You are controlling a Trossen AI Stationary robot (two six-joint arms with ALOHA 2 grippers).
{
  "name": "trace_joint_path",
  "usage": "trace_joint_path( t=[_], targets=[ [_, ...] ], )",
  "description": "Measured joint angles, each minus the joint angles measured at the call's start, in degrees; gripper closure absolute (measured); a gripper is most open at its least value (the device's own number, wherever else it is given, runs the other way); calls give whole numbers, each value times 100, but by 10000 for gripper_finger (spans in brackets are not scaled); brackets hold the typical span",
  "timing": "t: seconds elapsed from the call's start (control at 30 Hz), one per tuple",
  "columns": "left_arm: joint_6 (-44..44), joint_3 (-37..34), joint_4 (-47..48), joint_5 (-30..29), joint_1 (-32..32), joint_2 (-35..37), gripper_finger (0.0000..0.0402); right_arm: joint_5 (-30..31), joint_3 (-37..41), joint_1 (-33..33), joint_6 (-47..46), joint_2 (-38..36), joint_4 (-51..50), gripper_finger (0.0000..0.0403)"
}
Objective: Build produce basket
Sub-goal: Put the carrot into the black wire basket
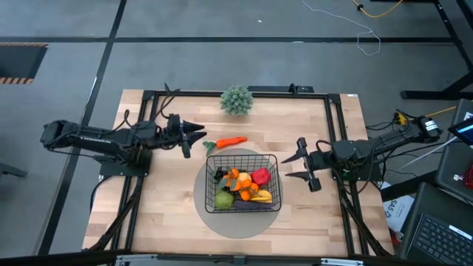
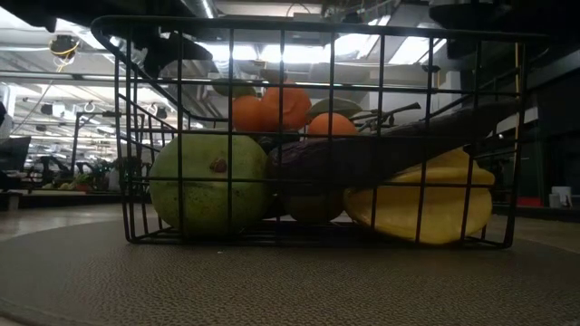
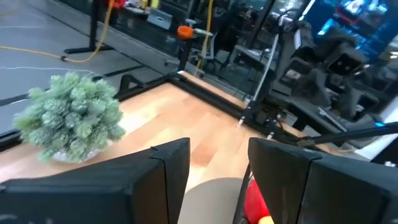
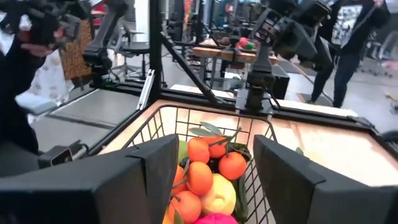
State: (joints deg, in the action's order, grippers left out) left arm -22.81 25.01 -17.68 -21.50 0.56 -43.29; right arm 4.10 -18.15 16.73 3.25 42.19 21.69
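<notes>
Basket (image 1: 242,181) sits mid-table nearly full, carrot (image 1: 230,141) lies loose just behind it, so the empty, part-open left gripper (image 1: 198,137) should drop over its middle, while the right gripper (image 1: 298,166) waits part open, empty.

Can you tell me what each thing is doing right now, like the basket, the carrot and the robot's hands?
Basket: upright on the round mat, filled with fruit.
Carrot: lying on the table, outside the basket.
Pear: in the basket.
Red pepper: in the basket.
Plant: standing at the table's far edge.
Left hand: open, empty, near the carrot.
Right hand: open, empty, beside the basket.
</notes>
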Motion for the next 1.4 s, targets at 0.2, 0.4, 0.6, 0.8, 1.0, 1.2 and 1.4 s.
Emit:
trace_joint_path(
  t=[0.2,0.4,0.6,0.8,1.0,1.2,1.4],
  targets=[
    [128,552,639,1247,676,-495,250,79,0,0,-431,2,-1,196],
    [235,1641,2839,1582,1480,-1426,250,79,0,0,-442,2,-28,196],
    [933,2313,3993,2393,2223,-2263,250,37,0,2,-444,4,-138,196],
    [1615,2902,3974,2464,2682,-3069,243,35,0,1,-566,4,-192,196],
    [1967,3526,4518,3620,2860,-4149,242,31,0,2,-884,6,-375,196],
    [2046,3838,4692,4361,3062,-5100,242,26,0,2,-902,7,-460,196],
    [2055,3849,4652,4455,3060,-5495,242,22,0,2,-911,7,-678,196]
  ],
)
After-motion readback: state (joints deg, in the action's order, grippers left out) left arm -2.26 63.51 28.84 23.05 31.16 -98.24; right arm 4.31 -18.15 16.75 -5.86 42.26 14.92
